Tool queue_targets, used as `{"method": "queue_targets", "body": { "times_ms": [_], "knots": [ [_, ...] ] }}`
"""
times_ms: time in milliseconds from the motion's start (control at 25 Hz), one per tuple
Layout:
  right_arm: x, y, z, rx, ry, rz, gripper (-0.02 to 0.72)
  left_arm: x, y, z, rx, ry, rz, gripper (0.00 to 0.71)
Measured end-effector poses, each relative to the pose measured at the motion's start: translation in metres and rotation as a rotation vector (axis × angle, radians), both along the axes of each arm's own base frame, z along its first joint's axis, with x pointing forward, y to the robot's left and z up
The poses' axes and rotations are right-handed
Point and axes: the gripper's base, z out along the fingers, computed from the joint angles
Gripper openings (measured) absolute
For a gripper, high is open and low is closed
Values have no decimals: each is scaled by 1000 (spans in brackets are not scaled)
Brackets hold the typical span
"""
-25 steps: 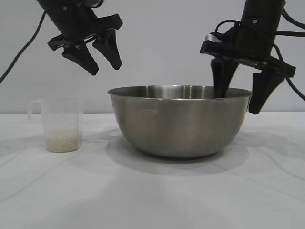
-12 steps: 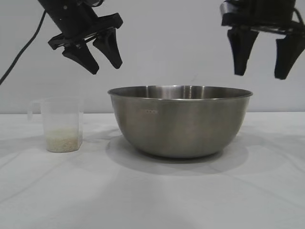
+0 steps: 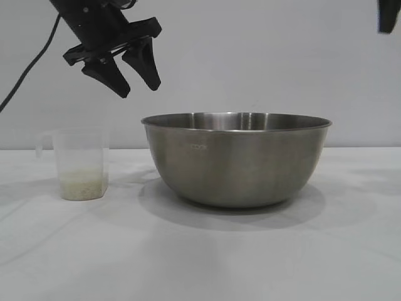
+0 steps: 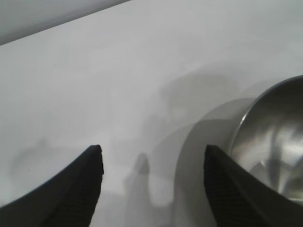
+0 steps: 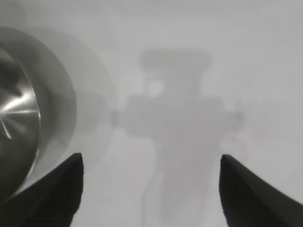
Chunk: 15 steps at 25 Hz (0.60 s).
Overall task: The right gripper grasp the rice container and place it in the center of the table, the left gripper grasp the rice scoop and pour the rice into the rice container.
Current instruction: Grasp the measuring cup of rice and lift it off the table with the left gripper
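The steel rice container (image 3: 237,160) stands on the white table (image 3: 200,257) near the middle. Its rim also shows in the left wrist view (image 4: 274,137) and in the right wrist view (image 5: 23,113). The clear rice scoop (image 3: 80,163) stands to its left with cream rice (image 3: 81,184) in its bottom. My left gripper (image 3: 139,88) hangs open and empty above and between the scoop and the bowl; in its own view (image 4: 152,156) the scoop is out of view. My right gripper (image 5: 150,163) is open and empty, high up, with only a finger tip (image 3: 388,15) at the exterior view's top right corner.
The tabletop (image 5: 189,71) under the right gripper carries that gripper's shadow. A plain pale wall (image 3: 250,56) stands behind the table. A black cable (image 3: 28,66) runs down from the left arm at the far left.
My right gripper has let go of the bowl's rim, risen and moved off to the upper right, almost out of the exterior view. The bowl, the scoop and the left gripper have not moved.
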Motion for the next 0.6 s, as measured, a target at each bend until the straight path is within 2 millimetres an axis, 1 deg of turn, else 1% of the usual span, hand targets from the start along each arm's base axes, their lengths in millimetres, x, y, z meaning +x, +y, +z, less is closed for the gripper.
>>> {"method": "queue_targets", "body": {
  "times_ms": [120,280,360,520,600],
  "knots": [
    [-35,-6,10,-8,-15,-15,525,0,0,0,0,0,0,386],
    [-85,-5,12,-4,-20,-16,525,0,0,0,0,0,0,386],
    [-112,-5,15,-5,-57,-18,525,0,0,0,0,0,0,386],
    [-164,-4,11,-5,-141,-23,525,0,0,0,0,0,0,386],
    [-190,-4,5,-5,-168,-23,525,0,0,0,0,0,0,386]
  ]
}}
